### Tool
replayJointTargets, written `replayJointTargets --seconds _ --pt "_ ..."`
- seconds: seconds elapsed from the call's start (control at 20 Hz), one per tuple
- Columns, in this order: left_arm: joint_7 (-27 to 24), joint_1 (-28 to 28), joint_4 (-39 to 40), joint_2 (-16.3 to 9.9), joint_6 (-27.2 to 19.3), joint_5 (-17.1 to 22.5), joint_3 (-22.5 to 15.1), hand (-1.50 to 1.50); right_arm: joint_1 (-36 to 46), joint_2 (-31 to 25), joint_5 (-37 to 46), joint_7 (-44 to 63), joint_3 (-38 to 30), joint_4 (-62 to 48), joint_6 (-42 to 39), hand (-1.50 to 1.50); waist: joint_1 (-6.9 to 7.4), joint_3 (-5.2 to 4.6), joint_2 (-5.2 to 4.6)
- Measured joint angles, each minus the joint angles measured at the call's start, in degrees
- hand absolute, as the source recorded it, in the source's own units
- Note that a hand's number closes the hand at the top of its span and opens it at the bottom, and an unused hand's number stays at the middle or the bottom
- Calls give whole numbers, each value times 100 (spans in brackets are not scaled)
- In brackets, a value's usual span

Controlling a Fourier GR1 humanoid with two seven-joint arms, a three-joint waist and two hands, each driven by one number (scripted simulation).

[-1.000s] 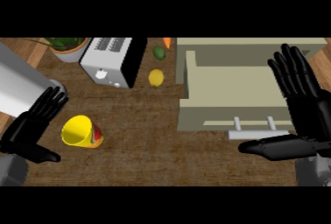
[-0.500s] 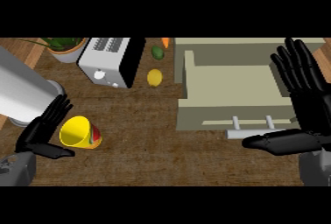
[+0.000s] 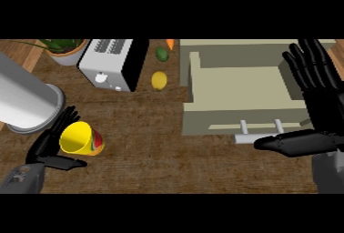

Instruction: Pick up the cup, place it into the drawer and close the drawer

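A yellow cup [image 3: 80,139] with a red and green band stands upright on the wooden counter at the lower left, mouth facing up. My left hand [image 3: 48,149] is open around its left side, fingers behind it and thumb below it, touching or nearly so. The beige drawer [image 3: 242,86] stands pulled open at the upper right, its handle [image 3: 259,134] on the front face. My right hand [image 3: 316,104] is open over the drawer's right edge, fingers straight up and thumb pointing left beside the handle.
A large metal cylinder [image 3: 23,102] stands just above and left of the cup. A white toaster [image 3: 111,63] and a potted plant [image 3: 64,48] sit at the back left. A lemon [image 3: 159,80], an avocado [image 3: 162,54] and a carrot [image 3: 169,43] lie left of the drawer.
My left hand has moved in to the right and now sits lower beside the cup. The right hand has shifted slightly up and right. The cup has not moved.
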State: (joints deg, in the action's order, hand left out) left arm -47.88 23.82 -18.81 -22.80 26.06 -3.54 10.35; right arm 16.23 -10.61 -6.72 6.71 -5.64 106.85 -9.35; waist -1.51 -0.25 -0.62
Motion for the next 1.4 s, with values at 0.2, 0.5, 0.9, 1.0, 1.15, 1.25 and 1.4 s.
replayJointTargets --seconds 0.2,0.5,0.9,1.0,1.15,1.25,1.4 --pt "-218 60 233 41 -78 -44 -14 -150 -62 -3 19 -83 0 -27 -36 -150 -30 -6 -14" --pt "-465 153 429 146 -190 -143 -84 -150 36 -42 -57 12 -46 -40 -62 -150 -47 -9 -19" --pt "-573 324 586 244 -208 -216 -153 -150 -19 -17 -1 26 7 50 -48 -150 -72 -12 -30" --pt "-540 394 603 340 -155 -212 -172 -150 26 11 33 39 38 -2 -19 -150 -65 -12 -32" --pt "-502 411 596 472 -5 -187 -206 150 34 -19 -19 66 -11 -30 -46 -150 -73 -13 -34" --pt "-466 462 548 542 130 -148 -217 150 45 -46 -20 57 -32 -41 -61 -150 -76 -13 -32" --pt "-725 396 348 621 -45 -164 -245 150 27 -94 -34 35 -69 -32 -100 -150 -65 -14 -28"
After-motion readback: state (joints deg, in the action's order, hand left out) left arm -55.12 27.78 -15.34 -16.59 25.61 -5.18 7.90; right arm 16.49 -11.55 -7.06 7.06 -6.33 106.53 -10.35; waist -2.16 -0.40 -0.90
